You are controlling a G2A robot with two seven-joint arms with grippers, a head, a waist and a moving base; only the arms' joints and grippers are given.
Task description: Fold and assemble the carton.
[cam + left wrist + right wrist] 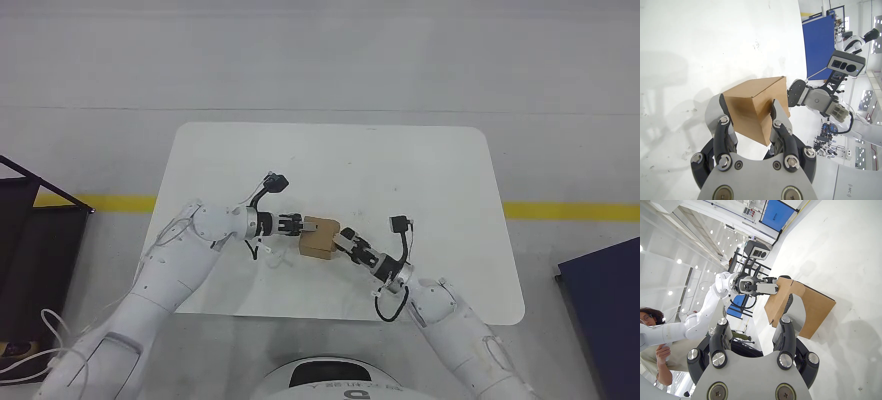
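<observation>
A brown carton (pixel 318 238) is held just above the white table (pixel 330 160), near its front middle; its body is folded up into a box. My left gripper (pixel 295 222) comes in from the left and is shut on the carton (pixel 757 106), one finger on each side of a corner. My right gripper (pixel 346 238) meets the carton's opposite side from the lower right. It stands open (pixel 757 315), with one finger's pad (pixel 789 302) pressed against the carton (pixel 817 311) under a loose curved flap (pixel 780 298). That same pad shows against the carton's far face as the right gripper (pixel 797 93).
The table's front edge (pixel 400 318) lies close behind both arms. Bare tabletop stretches toward the back and to both sides. On the floor, a dark rack (pixel 30 240) stands off the left side and a blue panel (pixel 605 300) off the right.
</observation>
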